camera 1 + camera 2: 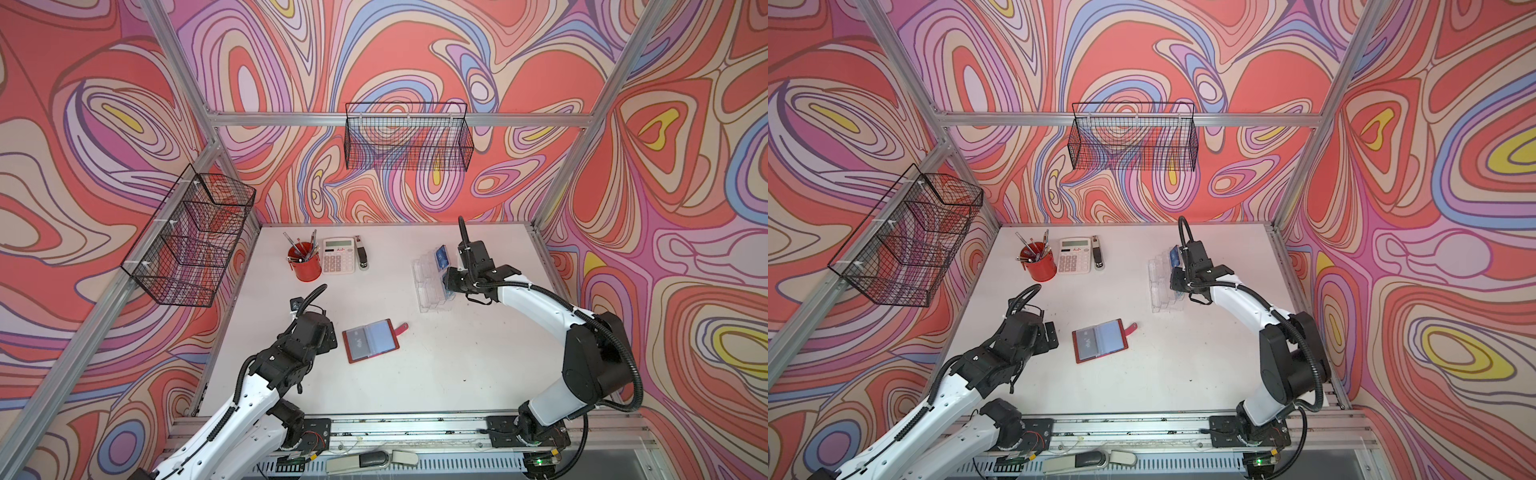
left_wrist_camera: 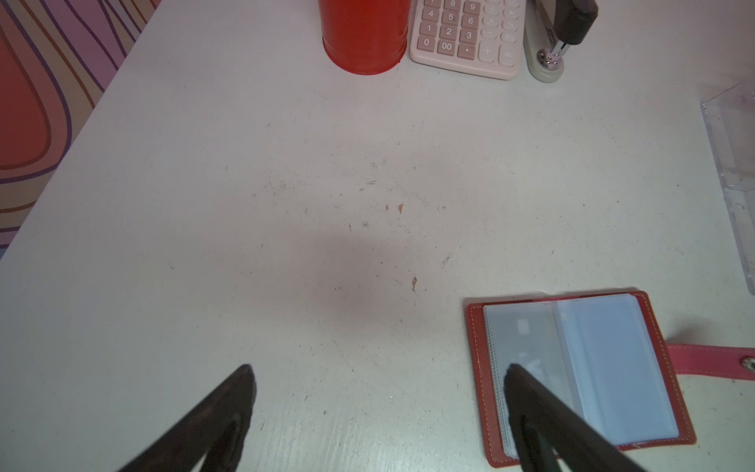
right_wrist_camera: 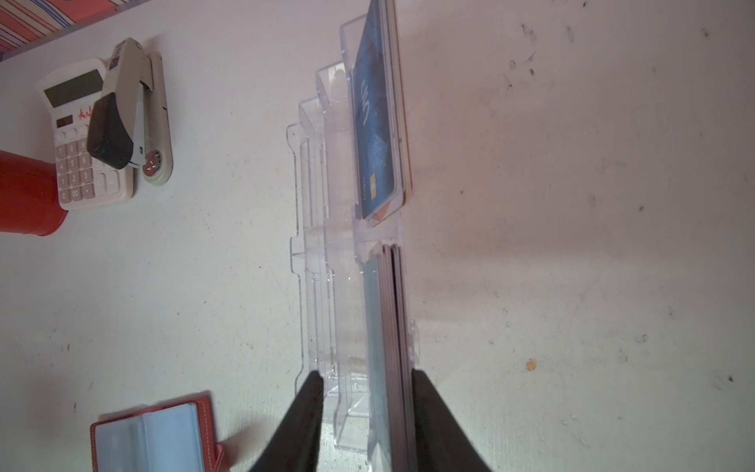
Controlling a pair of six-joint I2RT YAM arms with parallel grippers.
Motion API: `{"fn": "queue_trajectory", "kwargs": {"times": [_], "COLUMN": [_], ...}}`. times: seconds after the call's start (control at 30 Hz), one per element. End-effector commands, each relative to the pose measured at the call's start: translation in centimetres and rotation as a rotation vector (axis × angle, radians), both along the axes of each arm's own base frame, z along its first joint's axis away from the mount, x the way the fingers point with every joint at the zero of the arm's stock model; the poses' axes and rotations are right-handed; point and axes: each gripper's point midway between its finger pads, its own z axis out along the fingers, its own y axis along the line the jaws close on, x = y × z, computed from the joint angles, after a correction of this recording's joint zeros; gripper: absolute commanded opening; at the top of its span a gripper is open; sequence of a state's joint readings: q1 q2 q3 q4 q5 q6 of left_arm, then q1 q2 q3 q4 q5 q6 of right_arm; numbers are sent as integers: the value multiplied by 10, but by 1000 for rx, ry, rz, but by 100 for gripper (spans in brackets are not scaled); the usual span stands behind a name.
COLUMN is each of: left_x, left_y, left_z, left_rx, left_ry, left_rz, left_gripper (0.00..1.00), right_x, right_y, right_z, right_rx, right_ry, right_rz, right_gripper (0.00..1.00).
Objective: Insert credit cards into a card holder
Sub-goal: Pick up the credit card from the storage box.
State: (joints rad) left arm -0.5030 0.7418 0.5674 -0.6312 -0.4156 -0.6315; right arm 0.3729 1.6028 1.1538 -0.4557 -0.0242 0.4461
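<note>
The red card holder (image 1: 372, 340) (image 1: 1100, 340) lies open on the white table, snap tab pointing right. A greyish "vip" card (image 2: 527, 343) sits in its left sleeve. More credit cards stand in the back tier of a clear acrylic stand (image 1: 428, 286): a blue one (image 3: 376, 122) at the far end and a stack (image 3: 388, 327) at the near end. My right gripper (image 3: 367, 378) straddles that stack and the stand's tiers, partly open. One finger is at the stand's back and the other is apart from the cards. My left gripper (image 2: 379, 367) hovers wide open and empty just left of the card holder (image 2: 592, 367).
A red pen cup (image 1: 305, 266), a calculator (image 1: 338, 255) and a stapler (image 1: 363, 253) stand at the back left. Wire baskets hang on the back wall (image 1: 409, 137) and the left wall (image 1: 191, 241). An aluminium frame borders the table.
</note>
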Motion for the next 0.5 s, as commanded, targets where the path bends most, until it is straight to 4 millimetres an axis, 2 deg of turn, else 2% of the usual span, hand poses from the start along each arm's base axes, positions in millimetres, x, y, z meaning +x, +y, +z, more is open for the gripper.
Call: {"fn": "queue_trajectory", "kwargs": {"times": [0.0, 0.2, 0.47], "left_x": [0, 0, 0], "left_y": [1, 1, 1], "left_z": [-1, -2, -2], "left_rx": [6, 6, 4], "left_ry": [0, 2, 2], "left_rz": [-2, -4, -4], "left_gripper": [97, 97, 97], "right_x": [2, 4, 5], "right_y": [1, 4, 4], "right_z": [-12, -24, -11], "right_rx": [-3, 0, 18], "right_ry": [21, 55, 23], "right_rz": [8, 3, 0], "right_gripper": [37, 35, 34]}}
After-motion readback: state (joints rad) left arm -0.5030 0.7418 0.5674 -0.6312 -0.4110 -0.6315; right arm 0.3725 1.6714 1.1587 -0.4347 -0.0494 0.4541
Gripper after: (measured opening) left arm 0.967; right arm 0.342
